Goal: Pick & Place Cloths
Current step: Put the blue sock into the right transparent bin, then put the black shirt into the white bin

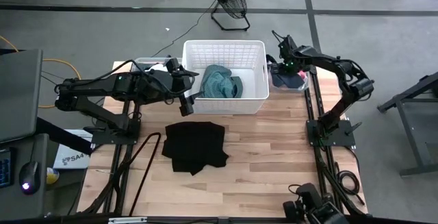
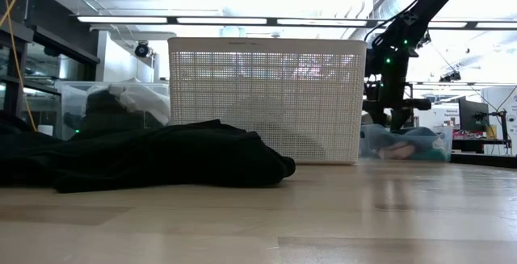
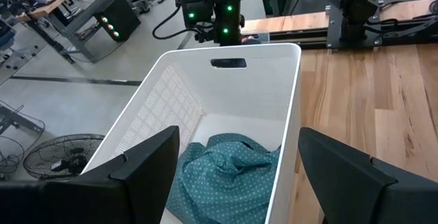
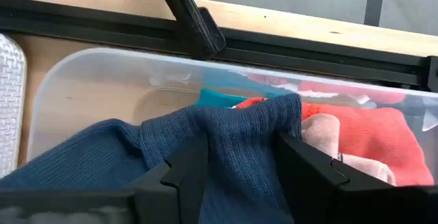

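A teal-green dotted cloth [image 1: 220,81] [image 3: 226,169] lies bunched on the floor of the white lattice basket [image 1: 256,73]. A black cloth [image 1: 196,146] [image 2: 161,163] lies spread on the wooden table in front of the basket. My left gripper [image 1: 187,92] [image 3: 238,142] hovers open over the basket's left end, above the teal cloth, touching nothing. My right gripper [image 1: 282,65] [image 4: 236,176] reaches down into the clear bin [image 1: 288,81] right of the basket and is part open around a dark blue knitted cloth [image 4: 226,142]. Pink-orange cloths [image 4: 369,135] lie in that bin. My right gripper has a raised fold of the dark blue cloth [image 4: 239,131] between its two fingers [image 4: 185,176], coming from above into the bin. The fold stands up between the fingers. The rest of the cloth [image 4: 82,155] trails down onto the bin's contents, slack.
A second clear bin [image 1: 150,65] [image 2: 121,102] holding white and dark cloths stands left of the basket, under my left arm. Black rails [image 1: 311,107] run along the table's right side. A floor fan [image 1: 229,1] stands beyond the far edge. Bare wood lies near the front edge [image 1: 260,176].
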Motion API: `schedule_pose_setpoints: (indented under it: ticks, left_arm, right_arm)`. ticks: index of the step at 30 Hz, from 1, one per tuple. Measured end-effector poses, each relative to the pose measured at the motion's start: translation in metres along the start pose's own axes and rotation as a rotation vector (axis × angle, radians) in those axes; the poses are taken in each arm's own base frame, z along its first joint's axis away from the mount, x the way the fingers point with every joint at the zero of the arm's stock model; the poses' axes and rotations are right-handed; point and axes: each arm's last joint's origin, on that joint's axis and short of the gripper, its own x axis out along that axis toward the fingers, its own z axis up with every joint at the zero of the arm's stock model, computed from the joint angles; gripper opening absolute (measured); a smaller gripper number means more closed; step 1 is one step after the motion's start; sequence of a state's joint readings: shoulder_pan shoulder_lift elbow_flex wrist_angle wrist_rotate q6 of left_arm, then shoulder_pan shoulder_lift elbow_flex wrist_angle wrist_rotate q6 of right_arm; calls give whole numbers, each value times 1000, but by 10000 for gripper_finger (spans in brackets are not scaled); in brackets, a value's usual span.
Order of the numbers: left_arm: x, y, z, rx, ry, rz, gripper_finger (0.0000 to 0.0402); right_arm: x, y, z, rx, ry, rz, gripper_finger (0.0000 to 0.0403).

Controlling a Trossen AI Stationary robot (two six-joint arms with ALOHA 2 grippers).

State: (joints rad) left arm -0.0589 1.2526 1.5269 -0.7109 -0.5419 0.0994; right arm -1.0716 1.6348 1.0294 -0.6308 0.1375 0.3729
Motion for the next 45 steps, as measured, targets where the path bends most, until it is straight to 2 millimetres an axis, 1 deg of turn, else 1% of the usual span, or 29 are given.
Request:
schedule_pose_setpoints:
  ticks: [7,16,22,25,30,37,41,45]
  left_arm:
    - [0,0,0,0,0,0,294]
    - [0,0,0,1,3,3,294]
    - [0,0,0,1,3,3,294]
    - [0,0,-1,2,5,3,294]
    - [0,0,-4,-13,36,0,294]
    - [-1,-1,-15,-42,135,-3,294]
    - [-2,-1,-27,-78,244,-1,294]
    - [3,-9,-46,-86,362,-48,294]
  right_arm:
    - [-2,0,1,27,9,57,160]
    - [-25,-3,1,29,-55,82,160]
    - [-34,-7,-3,27,-51,38,160]
    - [-42,-9,-6,27,-55,33,160]
    - [-66,-13,-13,24,-88,47,160]
    - [-118,-12,-33,-17,-228,135,160]
    - [-148,-7,-50,-65,-319,215,160]
    - [-174,-3,-69,-109,-393,307,160]
